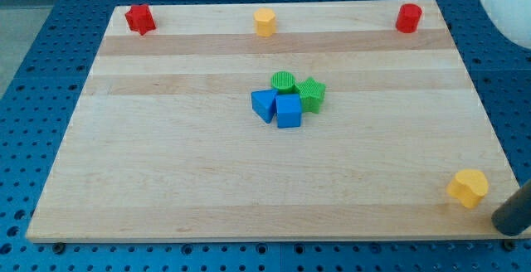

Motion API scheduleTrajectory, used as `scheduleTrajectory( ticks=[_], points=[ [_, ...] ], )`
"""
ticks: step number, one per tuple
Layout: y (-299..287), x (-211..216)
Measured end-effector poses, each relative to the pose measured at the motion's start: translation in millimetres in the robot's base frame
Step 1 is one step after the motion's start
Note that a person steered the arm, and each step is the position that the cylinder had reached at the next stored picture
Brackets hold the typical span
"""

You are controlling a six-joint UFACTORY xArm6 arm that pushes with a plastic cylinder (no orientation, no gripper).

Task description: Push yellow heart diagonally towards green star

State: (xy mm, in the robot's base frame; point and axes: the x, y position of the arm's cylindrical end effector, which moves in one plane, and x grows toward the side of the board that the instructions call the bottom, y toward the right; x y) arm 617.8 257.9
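Spanning nearly the whole view, wooden counter (166, 181); huddled at its centre, touching: green star (312, 94), green cylinder (283, 81), blue cube (288, 111), another blue block (264, 104); along the top edge, red blocks (139, 18) (407, 17) near both corners, yellow cylinder (265, 22) between; sitting near the bottom right corner, well apart from the star, yellow heart (469, 187); just beyond it, off the corner, my tip (508, 227); no gripper fitted, only a rod; push seemingly not begun, whole diagonal left.
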Motion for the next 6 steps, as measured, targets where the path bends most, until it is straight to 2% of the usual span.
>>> scheduleTrajectory(
  ticks=[4, 6],
  points=[
    [-12.9, -3.4],
    [-13.2, -29.4]
  ],
)
